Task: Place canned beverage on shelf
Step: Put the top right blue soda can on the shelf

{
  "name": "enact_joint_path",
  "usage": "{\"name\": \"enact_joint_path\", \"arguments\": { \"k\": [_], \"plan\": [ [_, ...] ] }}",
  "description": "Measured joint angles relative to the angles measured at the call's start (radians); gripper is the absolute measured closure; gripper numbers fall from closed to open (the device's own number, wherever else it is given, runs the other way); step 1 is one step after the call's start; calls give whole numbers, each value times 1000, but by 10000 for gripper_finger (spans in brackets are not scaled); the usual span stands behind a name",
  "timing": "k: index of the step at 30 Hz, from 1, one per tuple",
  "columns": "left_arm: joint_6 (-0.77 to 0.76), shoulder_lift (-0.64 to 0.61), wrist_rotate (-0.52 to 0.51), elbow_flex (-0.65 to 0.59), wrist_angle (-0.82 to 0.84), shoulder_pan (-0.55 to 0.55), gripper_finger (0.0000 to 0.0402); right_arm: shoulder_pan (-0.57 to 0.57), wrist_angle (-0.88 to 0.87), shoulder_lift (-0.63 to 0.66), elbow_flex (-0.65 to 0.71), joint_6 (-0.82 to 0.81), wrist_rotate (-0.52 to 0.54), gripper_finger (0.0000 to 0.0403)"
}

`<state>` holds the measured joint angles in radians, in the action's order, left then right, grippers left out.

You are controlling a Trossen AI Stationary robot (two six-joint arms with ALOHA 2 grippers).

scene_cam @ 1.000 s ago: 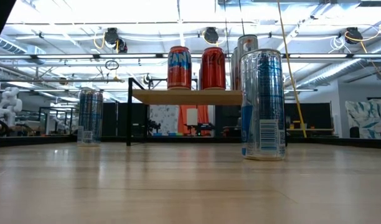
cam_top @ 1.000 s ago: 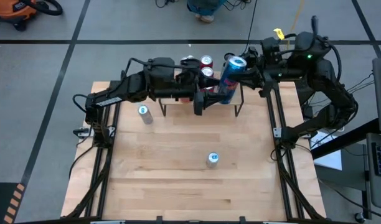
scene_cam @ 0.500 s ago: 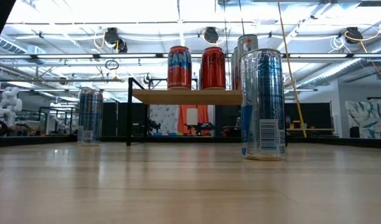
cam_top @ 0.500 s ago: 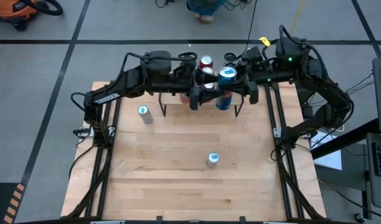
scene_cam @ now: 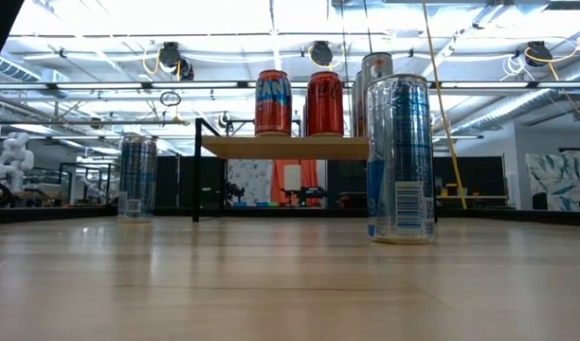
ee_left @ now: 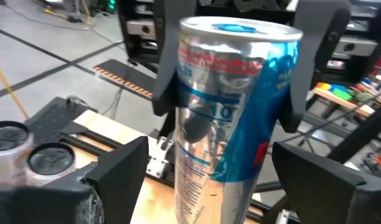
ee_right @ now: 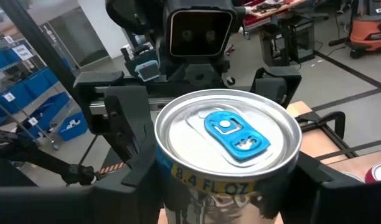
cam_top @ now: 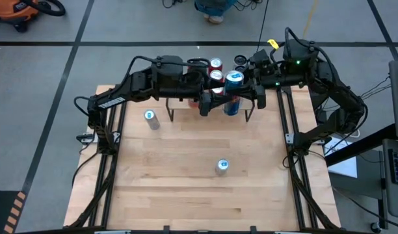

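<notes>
A tall silver-and-blue can stands upright in my right gripper, over the right end of the shelf. My left gripper is open and reaches in level from the table's left. Its fingers stand on either side of the can's lower half without touching it. At least three red cans stand on the shelf beside the arms. The arms hide most of the shelf's top in the high view, but the can's lower end shows there below the fingers. My right gripper pinches the can's upper side wall between its two fingers, just below the rim. The fingers come in about level from the table's right side. The can sits upright in the hold. Whether its base rests on the shelf I cannot tell.
Two more silver-and-blue cans stand loose on the wooden table: one at the far left, one near the middle. The second stands close to the low camera and hides the shelf's right end. Black frame rails run along both table sides.
My right gripper has moved toward the table's left and a little down. It has tipped the can from a slant to upright, and the can now stands between my left gripper's fingers. The left arm has hardly moved.
</notes>
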<state>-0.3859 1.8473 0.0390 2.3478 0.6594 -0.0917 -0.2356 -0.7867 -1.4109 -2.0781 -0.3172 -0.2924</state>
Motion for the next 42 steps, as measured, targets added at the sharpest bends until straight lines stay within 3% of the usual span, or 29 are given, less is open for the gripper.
{"name": "enact_joint_path", "arguments": {
  "k": [14, 28, 35, 42],
  "plan": [
    [-24, 50, 3, -2, -68, 10, 62, 0, 5, -15, 0, 0, 1, 195],
    [-18, 54, -15, -1, -93, 12, 124, 0, 0, -16, 0, 16, 1, 193],
    [29, 53, -17, -1, -94, 9, 160, 0, -2, -16, 0, 15, 2, 170],
    [30, 51, -18, -1, -97, 7, 172, 0, 4, -16, 0, 9, 27, 163]
  ]
}}
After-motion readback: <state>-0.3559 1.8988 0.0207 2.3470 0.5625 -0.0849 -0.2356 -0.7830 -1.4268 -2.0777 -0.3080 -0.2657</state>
